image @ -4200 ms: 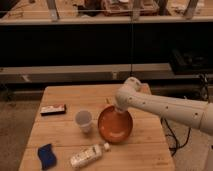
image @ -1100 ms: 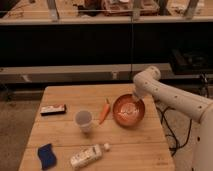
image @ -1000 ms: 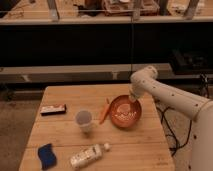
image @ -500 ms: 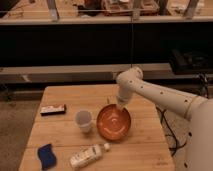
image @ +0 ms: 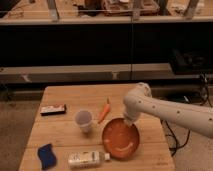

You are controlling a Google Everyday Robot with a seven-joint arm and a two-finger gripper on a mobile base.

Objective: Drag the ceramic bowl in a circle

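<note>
The ceramic bowl (image: 121,138) is a wide, shallow, glossy orange-red bowl on the wooden table (image: 60,100), right of centre and near the front edge. My gripper (image: 129,121) comes down from the white arm (image: 170,112) onto the bowl's far right rim. The arm's end hides the contact with the rim. A small translucent whitish cup (image: 83,120) stands just left of the bowl.
An orange carrot (image: 104,111) lies between cup and bowl, at the back. A plastic bottle (image: 88,158) lies on its side at the front. A blue sponge (image: 46,154) sits front left. A dark snack bar (image: 53,109) lies at the left. Dark shelving stands behind the table.
The bowl has moved toward the front of the table with my gripper on its rim. The carrot and cup have stayed in place; the bottle has turned.
</note>
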